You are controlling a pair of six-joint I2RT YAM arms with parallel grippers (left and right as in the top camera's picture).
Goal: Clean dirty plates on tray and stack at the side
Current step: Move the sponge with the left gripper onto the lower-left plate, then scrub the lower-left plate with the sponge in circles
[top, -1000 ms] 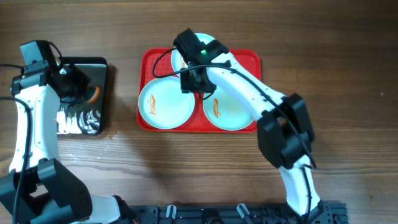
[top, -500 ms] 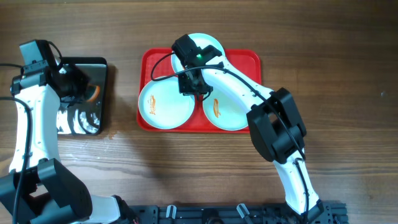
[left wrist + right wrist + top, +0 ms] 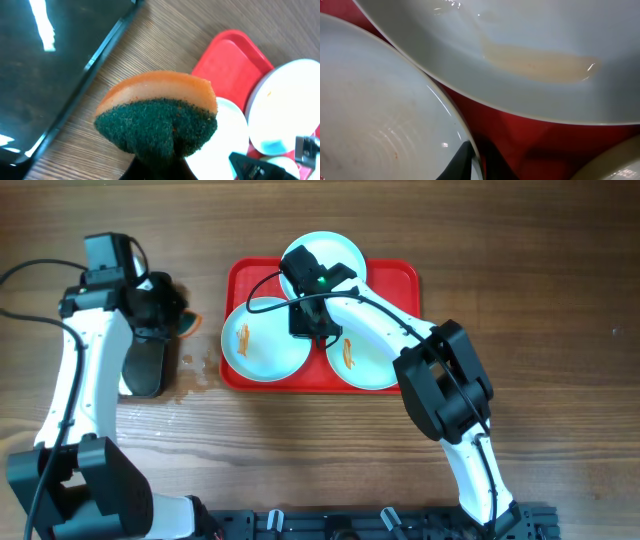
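The red tray point(image 3: 400, 280) holds three pale plates. The left plate point(image 3: 255, 345) and the right plate point(image 3: 370, 360) carry orange smears; the back plate point(image 3: 335, 252) overhangs the tray's far rim. My right gripper point(image 3: 308, 320) is closing on the left plate's right rim. In the right wrist view the rim point(image 3: 465, 135) sits between the jaws point(image 3: 477, 162), with the back plate point(image 3: 520, 45) and its faint smear above. My left gripper point(image 3: 170, 318) is shut on an orange and green sponge point(image 3: 157, 115), held above the table just left of the tray point(image 3: 225, 60).
A glossy black tray point(image 3: 148, 365) lies at the left, also in the left wrist view point(image 3: 40, 65). Wet drops point(image 3: 190, 370) spot the wood between it and the red tray. My right arm reaches across the right plate.
My left arm has swung right from over the black tray towards the red tray, carrying the sponge. The left plate has shifted slightly up and left as my right gripper closes on it.
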